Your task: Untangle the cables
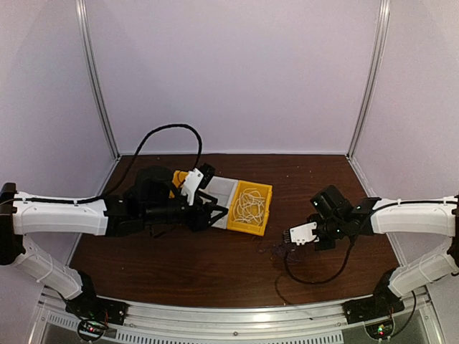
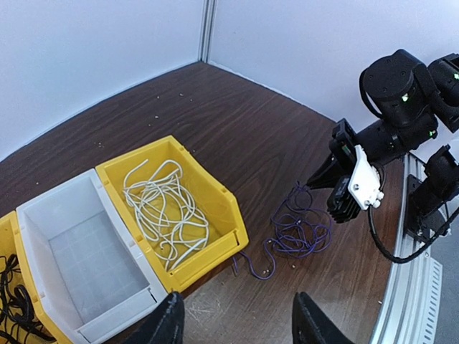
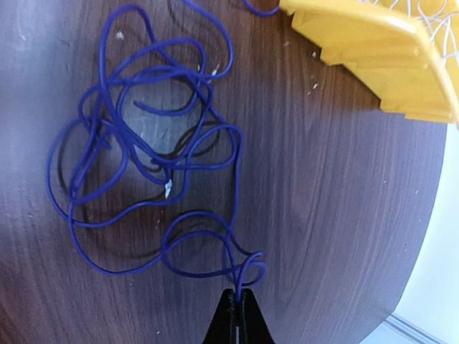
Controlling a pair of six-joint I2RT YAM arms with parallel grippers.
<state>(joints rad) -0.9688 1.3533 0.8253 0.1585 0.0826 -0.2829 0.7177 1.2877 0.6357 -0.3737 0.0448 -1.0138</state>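
Observation:
A purple cable tangle (image 3: 143,165) lies on the table right of the yellow bin; it also shows in the left wrist view (image 2: 297,229) and faintly in the top view (image 1: 275,249). My right gripper (image 3: 238,295) is shut on one loop of a purple strand at the tangle's near edge; it also shows in the top view (image 1: 285,240). White cables (image 2: 161,211) lie coiled in the yellow bin (image 2: 229,215). Black cables (image 2: 13,304) show in another yellow bin at the far left. My left gripper (image 2: 237,322) is open and empty, above the table in front of the bins.
A grey bin (image 2: 43,215) holding nothing stands between the two yellow bins. In the top view the yellow bin (image 1: 267,208) and grey bin (image 1: 231,188) sit mid-table, partly under my left arm. Booth walls and metal posts surround the table.

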